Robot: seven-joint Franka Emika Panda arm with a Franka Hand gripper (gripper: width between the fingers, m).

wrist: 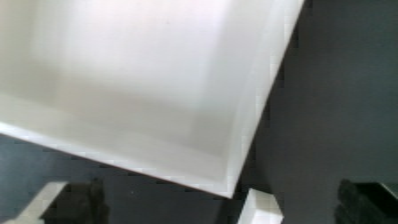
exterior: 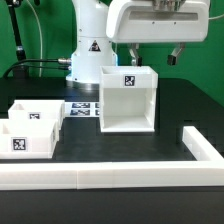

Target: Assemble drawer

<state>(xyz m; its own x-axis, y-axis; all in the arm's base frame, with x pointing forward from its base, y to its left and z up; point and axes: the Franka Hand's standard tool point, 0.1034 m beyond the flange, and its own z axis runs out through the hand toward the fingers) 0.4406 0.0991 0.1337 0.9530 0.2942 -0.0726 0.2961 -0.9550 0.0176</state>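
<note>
The drawer casing [exterior: 128,100], a tall white cube with a black-and-white tag on top, stands mid-table with its open side toward the front. Two shallower white trays [exterior: 30,128] with tags sit one behind the other at the exterior view's left. My gripper [exterior: 154,56] hangs just above the casing's back right part, not touching it. In the wrist view the casing [wrist: 143,90] fills most of the frame from above. My gripper [wrist: 222,206] is open, its dark fingers [wrist: 80,205] wide apart, with the casing's corner showing between them. Nothing is held.
A long low white rail [exterior: 110,176] runs along the table's front and turns back at the exterior view's right. The marker board [exterior: 85,106] lies behind the casing's left side. The robot base [exterior: 86,55] stands at the back.
</note>
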